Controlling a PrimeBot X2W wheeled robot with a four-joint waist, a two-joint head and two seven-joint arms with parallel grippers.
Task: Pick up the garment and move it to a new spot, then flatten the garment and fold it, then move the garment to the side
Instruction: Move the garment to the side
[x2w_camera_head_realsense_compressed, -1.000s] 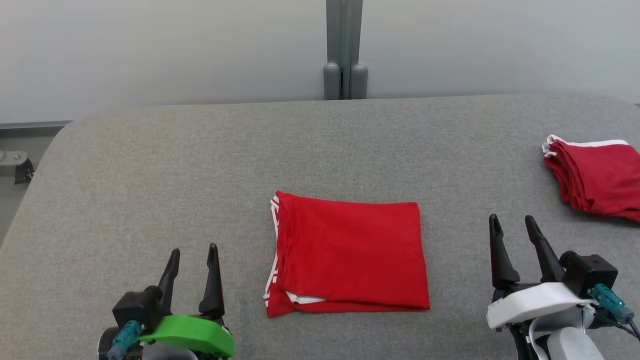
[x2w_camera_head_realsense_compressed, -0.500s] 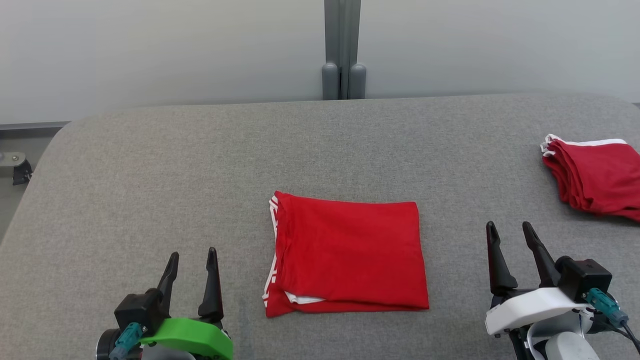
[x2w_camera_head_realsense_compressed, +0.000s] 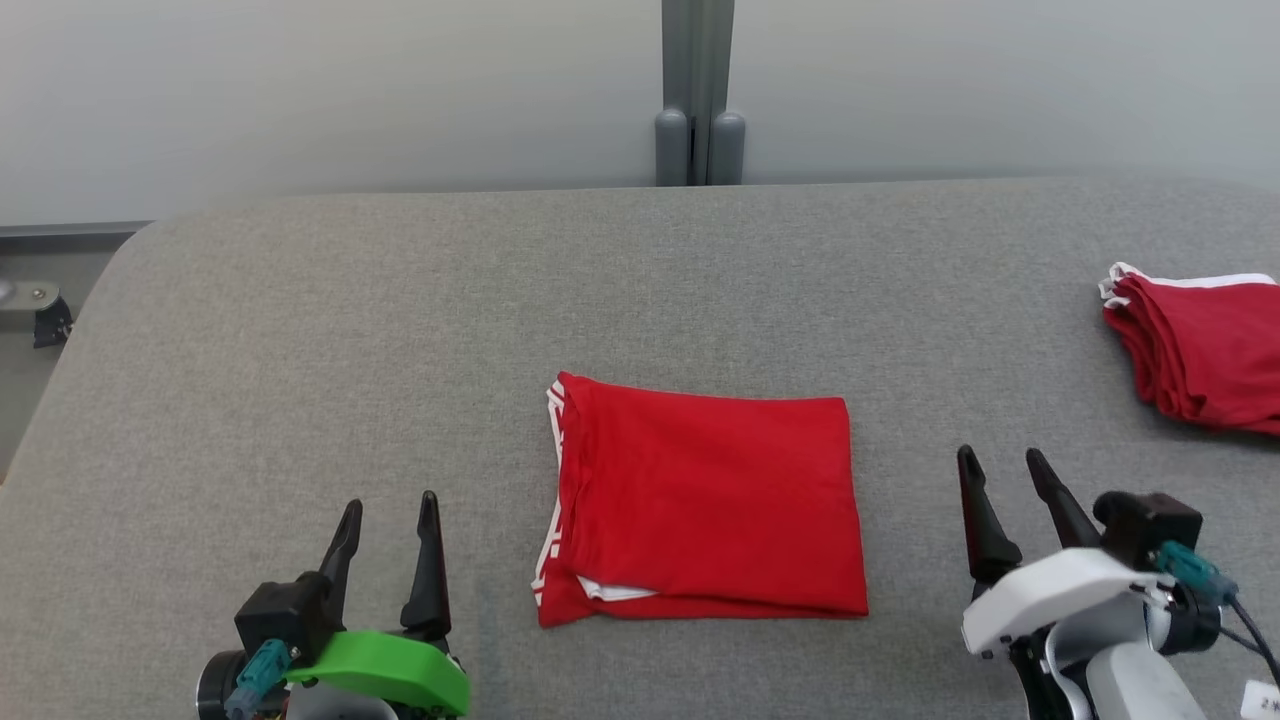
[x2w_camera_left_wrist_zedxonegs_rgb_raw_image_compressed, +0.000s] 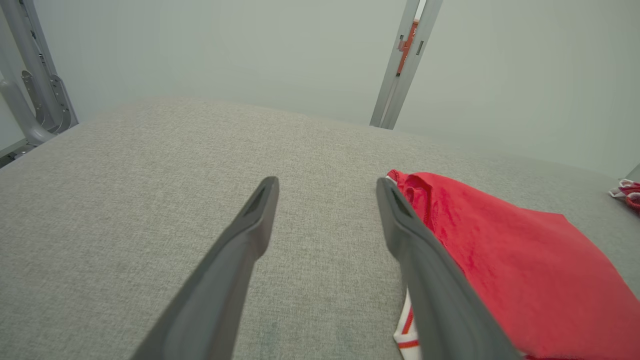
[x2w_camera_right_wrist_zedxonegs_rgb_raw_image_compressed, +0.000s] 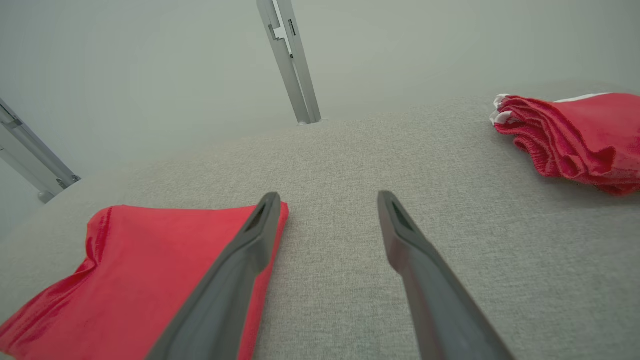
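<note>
Folded red garment (x2w_camera_head_realsense_compressed: 705, 505) lies mid-table (x2w_camera_head_realsense_compressed: 300, 350); left gripper (x2w_camera_head_realsense_compressed: 390, 501) at its 8 o'clock, right gripper (x2w_camera_head_realsense_compressed: 1000, 454) at 4, both spread, empty; soft, light, layers probably slide; pinch all layers at the 3 o'clock edge.

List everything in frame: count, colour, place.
folded garment: 1, red with white trim, middle of the table, between the two grippers
cloth pile: 1, red with white edging, table's right side
table: 1, grey fabric top, under everything
post: 1, grey, behind the table's far edge
left gripper: 1, dark fingers, green mount, lower left, open, empty
right gripper: 1, dark fingers, white mount, lower right, open, empty
</note>
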